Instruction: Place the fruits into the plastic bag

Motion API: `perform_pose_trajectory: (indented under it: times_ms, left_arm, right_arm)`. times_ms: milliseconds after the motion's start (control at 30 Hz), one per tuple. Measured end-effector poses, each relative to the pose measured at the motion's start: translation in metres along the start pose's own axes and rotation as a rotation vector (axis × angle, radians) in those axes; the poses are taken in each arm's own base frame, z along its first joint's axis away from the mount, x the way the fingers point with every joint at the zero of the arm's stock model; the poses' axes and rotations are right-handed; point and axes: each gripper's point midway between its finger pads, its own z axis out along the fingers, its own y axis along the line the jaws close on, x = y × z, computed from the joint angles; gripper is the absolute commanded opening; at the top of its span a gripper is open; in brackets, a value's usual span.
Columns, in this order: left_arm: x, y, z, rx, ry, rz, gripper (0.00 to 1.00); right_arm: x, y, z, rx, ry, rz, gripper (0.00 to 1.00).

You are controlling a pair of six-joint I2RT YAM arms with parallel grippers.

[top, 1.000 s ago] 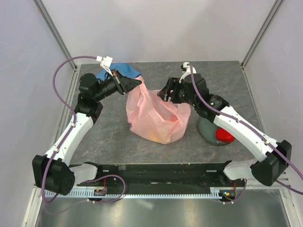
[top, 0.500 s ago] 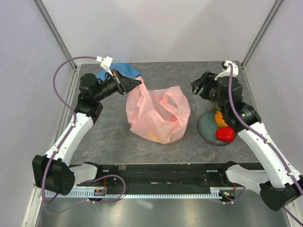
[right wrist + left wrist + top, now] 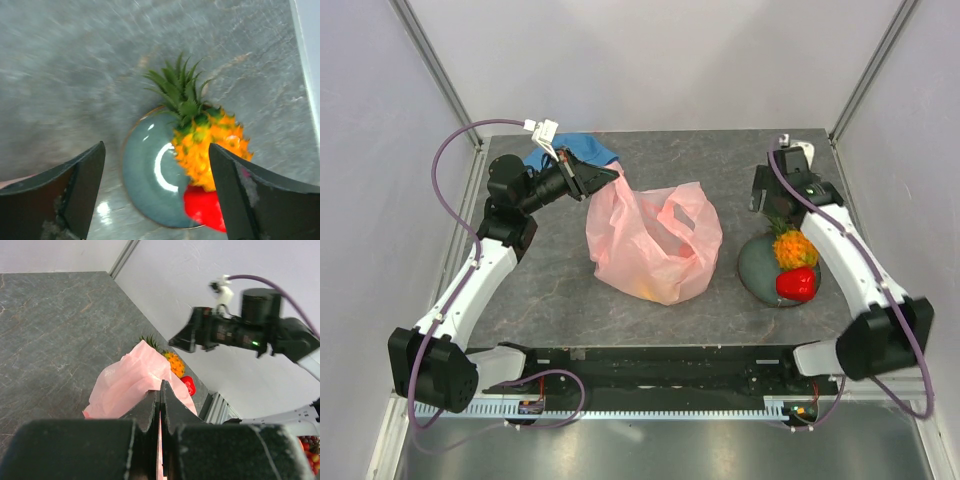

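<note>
A: Pineapple (image 3: 792,247) not in the plastic bag (image 3: 650,245), is it?

B: No. It's lying on a dark round plate (image 3: 752,265) off to the right of the bag, well apart from it. Its green crown points toward the far side. A shiny red fruit (image 3: 797,284) is on that plate too, touching the pineapple, also right of the bag and a bit nearer to us.

A: And the bag itself?

B: Thin, pink and see-through, slumped on the grey table (image 3: 720,160) with its handle loops up. Something yellow-orange shows through the film low on the bag's near side. I can't make out which fruit it is.

A: What's the left claw (image 3: 612,173) doing?

B: It's clenched on the bag. It has hold of the top edge at the bag's far left corner, and that corner is pulled up toward it. From that arm's own camera the two fingers (image 3: 172,407) are pressed together with a sliver of pink film pinched between them.

A: And the right claw (image 3: 156,147)?

B: Released, with its fingers spread wide and nothing held. It hangs right of the bag, above the plate, pointing down. Its own camera shows the pineapple's crown and a bare patch of the plate in the gap between the fingers. I can't see it touching either fruit.

A: Anything else about?

B: A blue cloth (image 3: 582,148) beyond the bag's far left corner, partly hidden by the left arm.
</note>
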Motion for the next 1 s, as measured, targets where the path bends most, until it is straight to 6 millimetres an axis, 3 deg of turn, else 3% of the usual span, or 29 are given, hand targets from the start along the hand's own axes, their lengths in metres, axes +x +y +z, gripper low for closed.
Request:
perform_pose_trajectory:
  times_ms: [200, 533, 700, 1000]
  left_arm:
    - [0.004, 0.002, -0.001, -0.011, 0.013, -0.015, 0.02]
    - [0.007, 0.009, -0.001, -0.030, 0.026, -0.029, 0.02]
    - [0.008, 0.014, -0.001, -0.044, 0.033, -0.036, 0.01]
    - [0.009, 0.022, 0.002, -0.058, 0.043, -0.048, 0.02]
  right_arm:
    - [0.014, -0.006, 0.059, 0.101, 0.160, -0.216, 0.95]
    - [0.003, -0.005, 0.112, 0.142, 0.234, -0.411, 0.96]
    - [0.017, -0.010, 0.124, 0.147, 0.295, -0.469, 0.96]
    - [0.023, -0.017, 0.125, 0.157, 0.321, -0.487, 0.96]
